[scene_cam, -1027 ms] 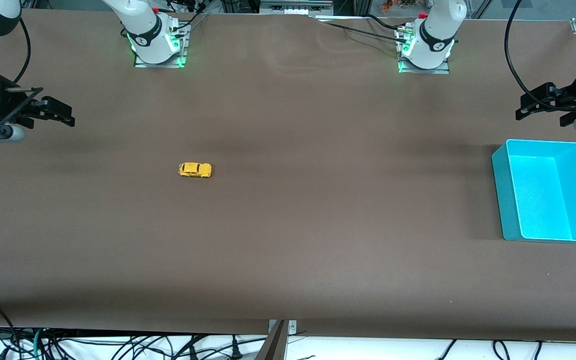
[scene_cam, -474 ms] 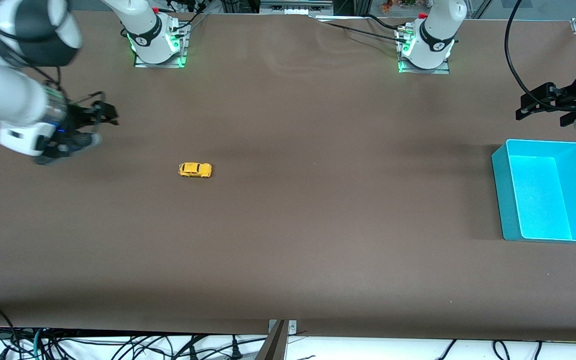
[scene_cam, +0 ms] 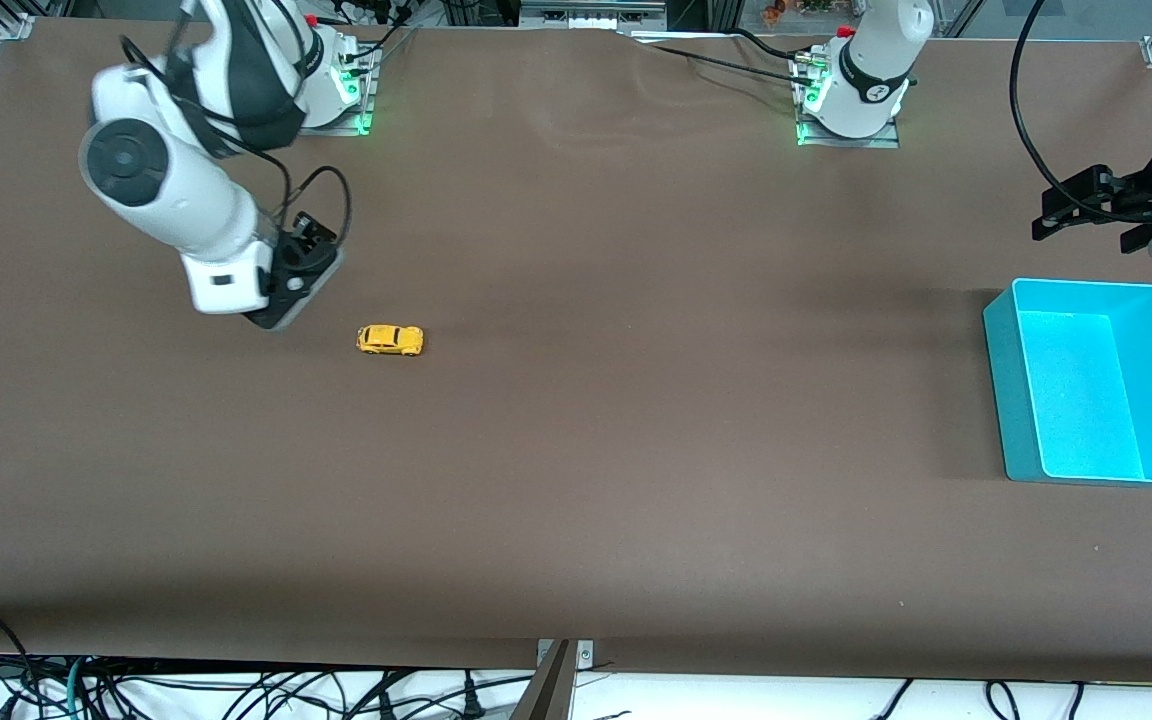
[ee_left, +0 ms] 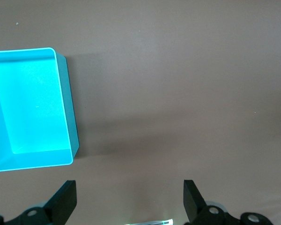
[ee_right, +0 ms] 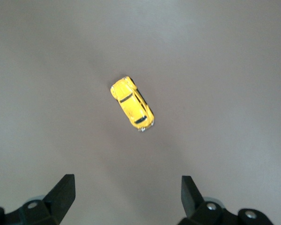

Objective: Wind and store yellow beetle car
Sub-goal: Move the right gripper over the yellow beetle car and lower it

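The yellow beetle car [scene_cam: 390, 340] stands on its wheels on the brown table, toward the right arm's end. In the right wrist view the yellow beetle car [ee_right: 132, 104] lies ahead of the fingertips, apart from them. My right gripper [scene_cam: 286, 290] hangs over the table beside the car, pointing down, open and empty; the right gripper [ee_right: 126, 192] has only bare table between its fingers. My left gripper [scene_cam: 1044, 222] waits open over the table by the cyan bin [scene_cam: 998, 385]. In the left wrist view, the left gripper [ee_left: 129, 197] holds nothing and the bin's [ee_left: 69, 108] floor is bare.
The cyan bin sits at the left arm's end of the table. Both arm bases [scene_cam: 321, 95] [scene_cam: 851, 110] stand along the edge farthest from the front camera. Cables [scene_cam: 236, 695] hang off the table's front edge.
The right arm has swung in from the table's end and lowered its gripper, now hanging close beside the car. The car, the bin and the left arm have not moved.
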`<act>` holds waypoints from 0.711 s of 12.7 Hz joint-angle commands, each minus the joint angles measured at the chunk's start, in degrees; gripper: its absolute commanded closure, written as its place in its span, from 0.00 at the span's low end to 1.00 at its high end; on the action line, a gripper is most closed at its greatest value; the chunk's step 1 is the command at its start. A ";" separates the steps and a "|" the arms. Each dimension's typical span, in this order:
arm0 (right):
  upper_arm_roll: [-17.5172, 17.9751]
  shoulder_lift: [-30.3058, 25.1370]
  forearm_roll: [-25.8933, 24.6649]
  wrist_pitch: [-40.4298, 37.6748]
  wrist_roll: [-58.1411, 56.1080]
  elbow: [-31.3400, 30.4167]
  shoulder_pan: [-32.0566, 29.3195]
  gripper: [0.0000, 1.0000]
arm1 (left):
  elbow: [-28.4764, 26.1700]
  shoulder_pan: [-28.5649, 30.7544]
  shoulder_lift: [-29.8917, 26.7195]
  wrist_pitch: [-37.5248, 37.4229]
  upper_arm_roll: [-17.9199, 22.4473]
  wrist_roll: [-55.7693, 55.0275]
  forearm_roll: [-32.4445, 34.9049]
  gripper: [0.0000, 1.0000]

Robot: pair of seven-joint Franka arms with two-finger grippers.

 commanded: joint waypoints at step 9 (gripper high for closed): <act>3.00 17.52 -0.35 33.09 -33.77 -9.16 -0.45 0.00 | 0.99 0.18 1.27 0.14 0.02 1.05 -1.25 0.00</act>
